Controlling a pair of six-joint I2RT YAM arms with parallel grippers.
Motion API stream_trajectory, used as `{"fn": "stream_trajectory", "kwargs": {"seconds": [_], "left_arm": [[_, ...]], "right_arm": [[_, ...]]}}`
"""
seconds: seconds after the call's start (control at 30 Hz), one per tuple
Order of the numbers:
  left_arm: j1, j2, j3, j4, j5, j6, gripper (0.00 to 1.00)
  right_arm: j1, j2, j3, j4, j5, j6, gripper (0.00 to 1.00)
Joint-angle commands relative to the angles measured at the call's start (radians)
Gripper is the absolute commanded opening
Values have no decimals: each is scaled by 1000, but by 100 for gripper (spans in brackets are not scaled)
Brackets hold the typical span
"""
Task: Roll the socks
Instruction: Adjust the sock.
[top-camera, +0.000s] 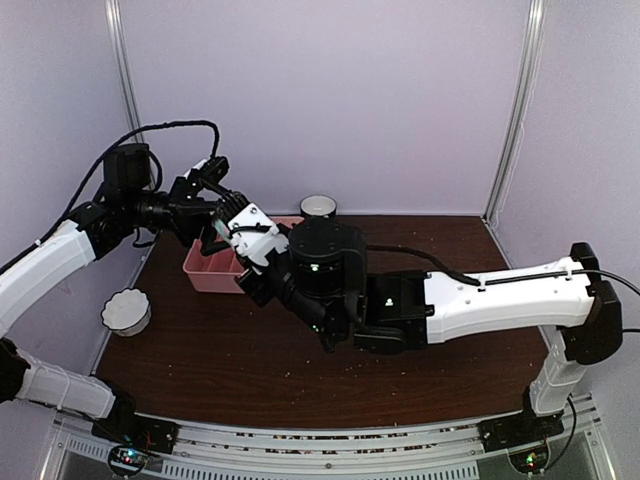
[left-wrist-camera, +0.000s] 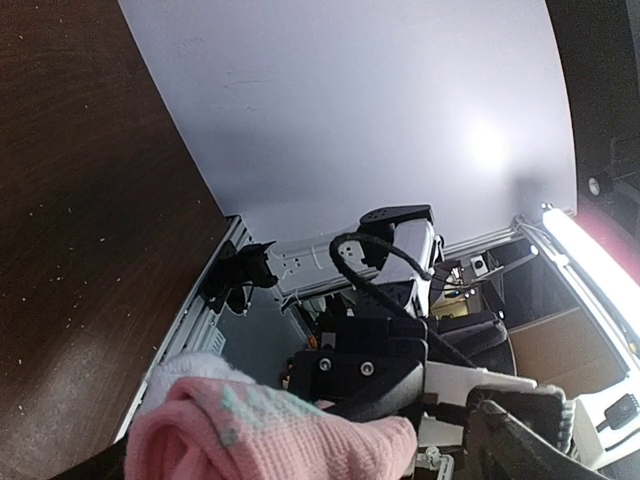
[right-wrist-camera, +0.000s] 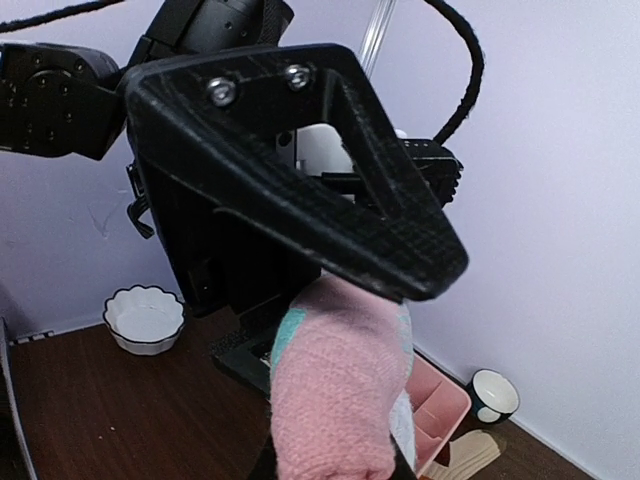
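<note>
Nearest, the bench (top-camera: 300, 370) is dark wood with small crumbs, and the right arm is high above it, reaching to the left. The right end effector (top-camera: 225, 238) is narrow and holds the pink sock (right-wrist-camera: 335, 400) in the air above the tray (top-camera: 205, 272). The sock hangs from the fingers as a thick folded bundle with a teal patch, so the roll seems partly made. It is probably held high so that the other arm can reach its free end.

The left end effector (top-camera: 222, 190) reaches in from the left and stands wide. In the left wrist view its fingers are on both sides of the sock; whether they touch the fabric cannot be told. The two end effectors are very near each other, so each is the main obstacle for the other, and the tray below leaves much room to go down.

Beside the tray a pale ribbed piece (right-wrist-camera: 468, 455) shows. It looks to be a slatted wooden thing, but too little is seen. Farther left a bowl (top-camera: 126, 310) stands at the bench edge, well apart. A cup (top-camera: 318, 206) stands by the far wall, behind the tray.
</note>
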Motion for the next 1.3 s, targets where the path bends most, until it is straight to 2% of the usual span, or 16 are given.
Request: {"fn": "stream_trajectory", "kwargs": {"seconds": [0.0, 0.2, 0.57, 0.73, 0.83, 1.03, 1.2, 1.27], "left_arm": [[8, -15, 45, 48, 23, 72, 96], [8, -23, 53, 55, 42, 111, 95], [8, -19, 53, 113, 58, 105, 93], [6, -21, 13, -39, 27, 223, 93], [5, -30, -15, -59, 15, 235, 98], [5, -23, 34, -60, 8, 231, 98], [5, -9, 46, -202, -22, 385, 98], [6, -6, 27, -209, -25, 392, 98]], "right_arm": [[-57, -91, -90, 36, -108, 221, 0], [-117, -133, -143, 54, -234, 375, 0], [-126, -129, -134, 32, -299, 406, 0], [-128, -150, -132, 46, -292, 389, 0], [-128, -148, -112, 34, -286, 370, 0], [-128, -129, -101, 30, -316, 383, 0], [-126, -143, -130, 67, -343, 406, 0], [-126, -151, -139, 80, -360, 417, 0]]}}
